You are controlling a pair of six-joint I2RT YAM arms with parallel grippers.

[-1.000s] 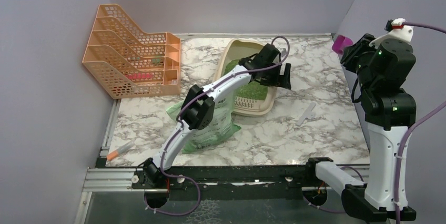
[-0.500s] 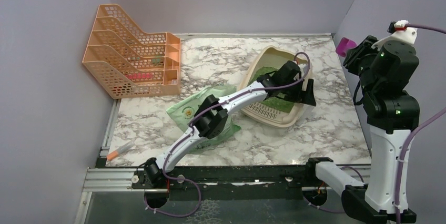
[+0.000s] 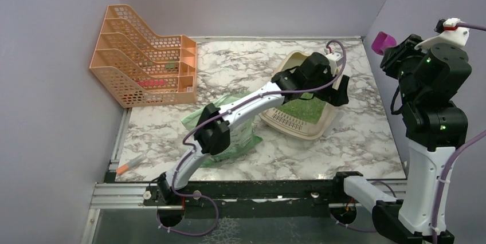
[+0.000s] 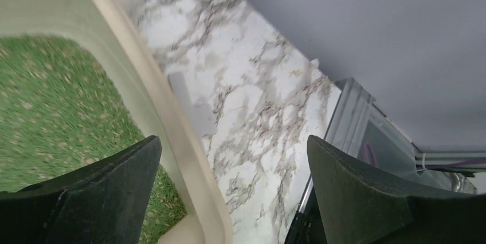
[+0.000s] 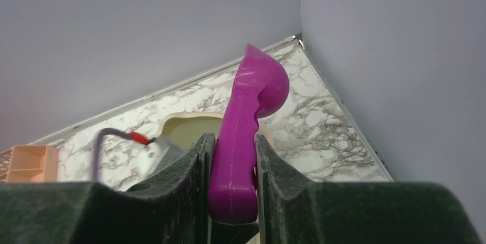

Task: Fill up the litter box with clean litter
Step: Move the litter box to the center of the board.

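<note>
The beige litter box (image 3: pixel 318 128) sits at the table's centre right, with its slotted lip toward the front. A layer of green litter (image 3: pixel 304 108) covers its floor. My left gripper (image 3: pixel 337 91) hangs over the box's right side. In the left wrist view it (image 4: pixel 235 158) is open and astride the box's rim (image 4: pixel 166 112), with one finger over the litter (image 4: pixel 57 101) and one outside. The translucent green litter bag (image 3: pixel 232 132) lies left of the box, under my left arm. My right gripper (image 5: pixel 234 164), raised high at the right wall, is shut on the magenta scoop (image 5: pixel 249 112), which also shows in the top view (image 3: pixel 381 42).
An orange mesh file rack (image 3: pixel 143 55) stands at the back left. An orange-tipped pen (image 3: pixel 130 164) lies at the front left edge. A flat pale strip (image 4: pixel 192 101) lies on the marble beside the box's right rim. Walls close the left, back and right sides.
My left gripper swung right and the litter box slid and turned with it, from the back centre toward the right. My right gripper rose slightly with the scoop.
</note>
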